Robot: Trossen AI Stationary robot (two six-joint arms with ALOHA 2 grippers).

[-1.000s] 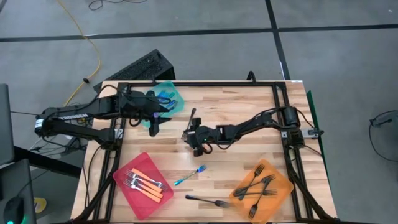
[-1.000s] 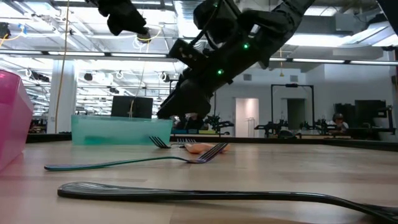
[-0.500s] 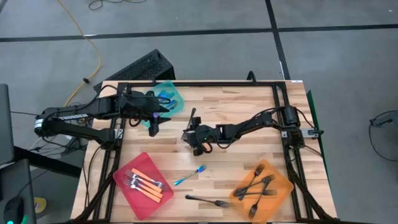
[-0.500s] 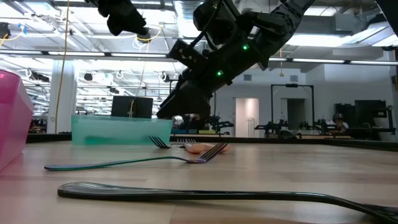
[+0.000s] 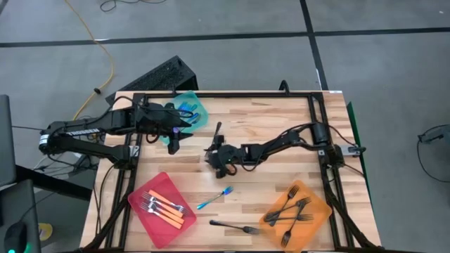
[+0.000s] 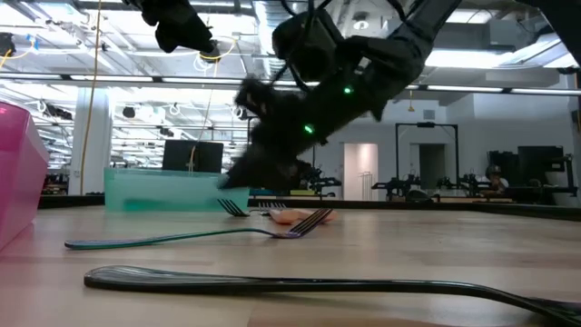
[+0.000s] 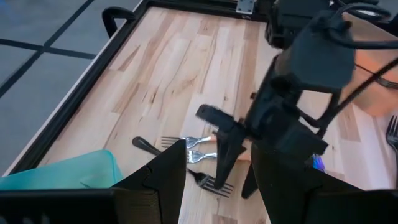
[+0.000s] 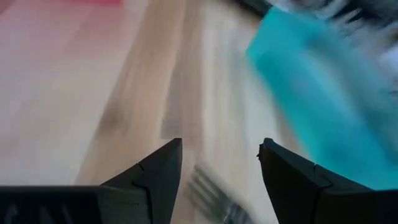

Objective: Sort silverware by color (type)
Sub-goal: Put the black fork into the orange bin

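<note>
A small cluster of forks [image 7: 194, 147] lies on the wooden table right of the teal tray [image 5: 190, 109]. It includes a black-handled one [image 5: 216, 131] and one with an orange handle [image 6: 295, 216]. My right gripper [image 7: 233, 185] stands open just above this cluster, its fingers slanting down and nothing between them; fork tines [image 8: 208, 193] show ahead of it. My left gripper [image 5: 173, 144] hovers open beside the teal tray. A blue fork [image 5: 214, 198] and a black fork [image 5: 235, 227] lie flat near the front.
The red tray [image 5: 162, 209] at the front left holds orange-handled forks. Black forks fill the orange tray [image 5: 296, 214] at the front right, and blue ones lie in the teal tray. A black frame [image 5: 320, 119] rims the table. Bare wood lies between the trays.
My right gripper has sunk toward the fork cluster and edged a little toward the table's left, still open. The forks and my left arm have stayed where they were.
</note>
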